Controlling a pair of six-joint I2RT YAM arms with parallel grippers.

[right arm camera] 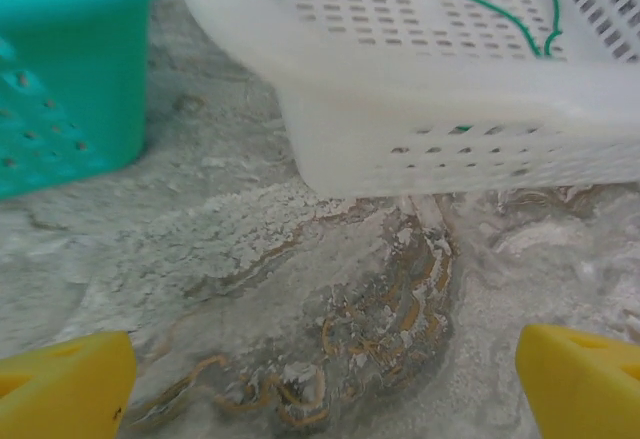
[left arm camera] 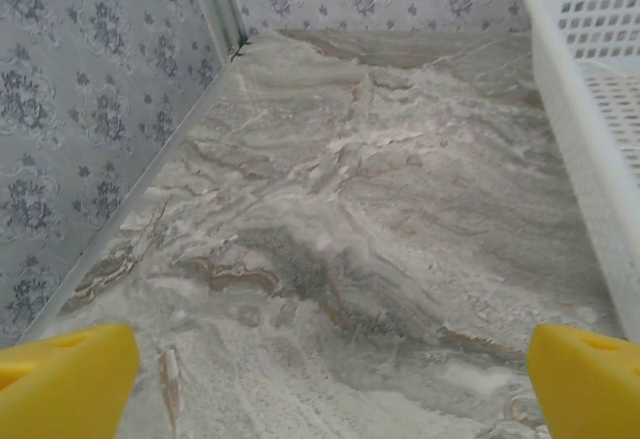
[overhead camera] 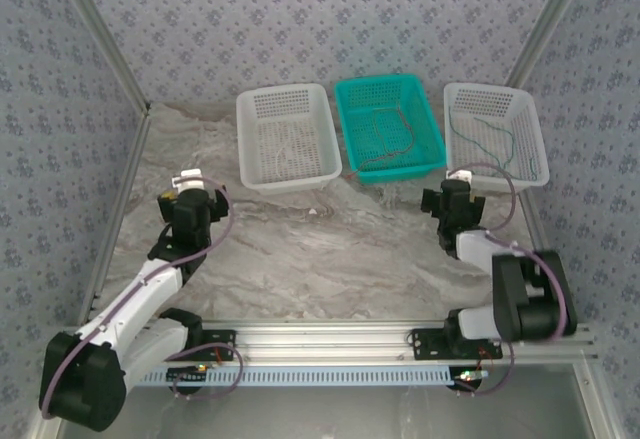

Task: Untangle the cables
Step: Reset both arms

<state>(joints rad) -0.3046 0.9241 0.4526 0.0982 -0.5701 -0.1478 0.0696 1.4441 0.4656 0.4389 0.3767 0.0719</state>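
The cables lie apart in three baskets at the back of the table. A faint whitish cable (overhead camera: 290, 144) is in the left white basket (overhead camera: 243, 139). A red-brown cable (overhead camera: 409, 139) is in the teal basket (overhead camera: 433, 124). A green cable (overhead camera: 508, 142) (right arm camera: 480, 4) is in the right white basket (overhead camera: 537, 134) (right arm camera: 450, 129). My left gripper (overhead camera: 190, 181) (left arm camera: 330, 389) hangs open over bare marble, left of the left basket. My right gripper (overhead camera: 458, 181) (right arm camera: 325, 384) is open in front of the right basket, with nothing between its yellow fingertips (right arm camera: 65, 384).
The marble table (overhead camera: 330, 249) has patterned walls on the left, back and right. In the left wrist view the left basket's wall (left arm camera: 590, 129) stands close on the right. In the right wrist view the teal basket (right arm camera: 70, 79) is at the left. There is free room on the near half of the table.
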